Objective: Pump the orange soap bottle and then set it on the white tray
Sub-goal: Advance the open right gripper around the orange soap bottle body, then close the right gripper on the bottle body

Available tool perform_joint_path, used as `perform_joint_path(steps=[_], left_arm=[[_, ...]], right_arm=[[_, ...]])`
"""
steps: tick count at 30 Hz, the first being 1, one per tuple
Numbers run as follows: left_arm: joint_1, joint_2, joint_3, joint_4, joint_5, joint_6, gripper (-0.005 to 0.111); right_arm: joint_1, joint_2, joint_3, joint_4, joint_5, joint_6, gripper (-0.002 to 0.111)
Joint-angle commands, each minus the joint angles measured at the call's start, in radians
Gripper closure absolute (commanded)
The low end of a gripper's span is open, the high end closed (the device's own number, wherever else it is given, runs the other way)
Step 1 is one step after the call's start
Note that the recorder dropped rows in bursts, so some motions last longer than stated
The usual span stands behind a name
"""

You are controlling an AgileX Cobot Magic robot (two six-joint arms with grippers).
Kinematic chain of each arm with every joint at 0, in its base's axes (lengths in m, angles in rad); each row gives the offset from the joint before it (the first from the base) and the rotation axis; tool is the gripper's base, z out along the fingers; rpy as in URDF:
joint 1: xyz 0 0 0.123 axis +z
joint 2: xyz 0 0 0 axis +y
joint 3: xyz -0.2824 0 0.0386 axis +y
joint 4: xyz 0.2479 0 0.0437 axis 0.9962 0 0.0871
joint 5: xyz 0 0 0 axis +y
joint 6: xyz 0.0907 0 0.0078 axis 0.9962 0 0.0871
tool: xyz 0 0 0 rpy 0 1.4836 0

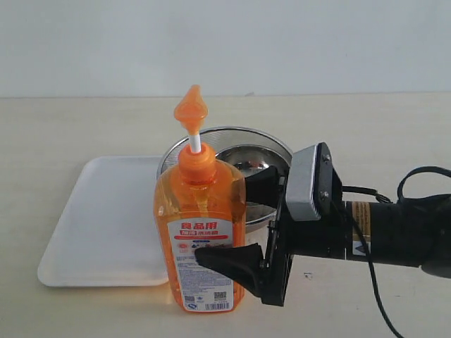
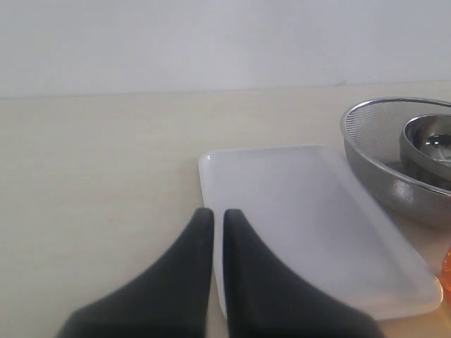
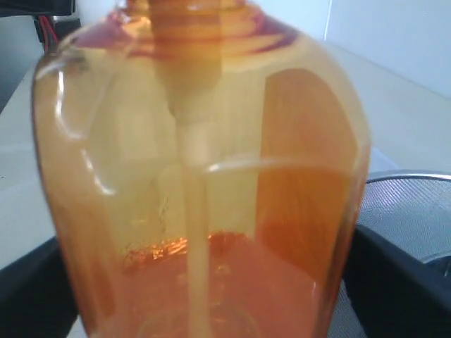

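**Status.** The orange soap bottle (image 1: pixel 201 232) stands upright on the counter (image 1: pixel 70 134), just beside the white tray (image 1: pixel 99 211) and not on it. Its pump head (image 1: pixel 190 109) is raised on its stem. The right tool (image 1: pixel 224 222) spans the bottle with jaws set wide. One finger crosses the label and the other sits behind, but they have not closed on the walls, so the bottle is judged not yet held. The left tool (image 2: pixel 213 218) is closed tight and empty, its tips aimed toward the tray's rim.

**Hazards.**
- An off-centre press on the pump head would likely tip the tall bottle toward the tray or twist it in the grip.
- The smooth plastic walls may slip between the fingers under downward load.
- Dispensed soap would fall on the counter or the tray, making either slippery.
- A low lift may catch the bottle base on the tray's raised rim.
- The nested steel bowls (image 1: pixel 239 137) sit just beyond the tray, close behind the rear finger. A wide swing could strike them.

**Surroundings.** The counter is pale, matte and level. A plain white wall (image 1: pixel 225 42) rises behind the tray.
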Motion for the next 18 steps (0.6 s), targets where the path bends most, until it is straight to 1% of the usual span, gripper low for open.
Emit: perform_joint_path(steps=[1, 7, 9, 11, 14, 18], left_arm=[[0.002, -0.003, 0.003, 0.0, 0.0, 0.004, 0.102], [0.002, -0.003, 0.003, 0.0, 0.0, 0.004, 0.102], [0.002, -0.003, 0.003, 0.0, 0.0, 0.004, 0.102], [0.002, -0.003, 0.003, 0.0, 0.0, 0.004, 0.102], [0.002, -0.003, 0.003, 0.0, 0.0, 0.004, 0.102], [0.002, -0.003, 0.003, 0.0, 0.0, 0.004, 0.102]], right_arm=[[0.001, 0.003, -0.013, -0.017, -0.012, 0.001, 0.022], [0.004, 0.003, -0.026, -0.017, -0.012, 0.011, 0.022], [0.03, 0.003, -0.03, -0.003, -0.012, 0.009, 0.022], [0.078, 0.003, -0.036, 0.042, -0.012, -0.021, 0.022], [0.106, 0.003, -0.036, 0.106, -0.012, -0.056, 0.022], [0.127, 0.003, -0.036, 0.122, -0.012, -0.055, 0.022]])
